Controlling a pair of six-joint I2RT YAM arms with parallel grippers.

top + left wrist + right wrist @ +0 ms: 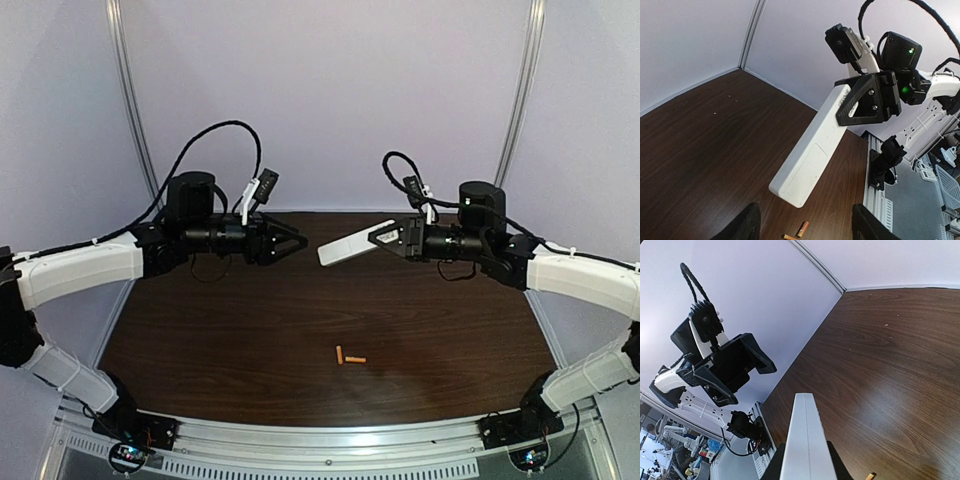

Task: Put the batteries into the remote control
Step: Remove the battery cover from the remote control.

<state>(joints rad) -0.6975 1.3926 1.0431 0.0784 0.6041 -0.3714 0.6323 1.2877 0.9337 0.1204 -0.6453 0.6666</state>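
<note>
Top external view: right pincer clenched on one end of the remote control, holding it aloft over the far counter; left pincer released, empty, facing it but apart; both batteries lie together on the near counter; left wrist view shows a panel outline on the handset's face, likely the bay cover; step reads as presenting the remote control; next, left pincer must reach that panel squarely.

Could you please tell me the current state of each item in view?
remote control: held in the air, off the table.
batteries: lying loose on the table, not loaded.
left gripper: open, empty.
right gripper: shut on the remote control.
</note>
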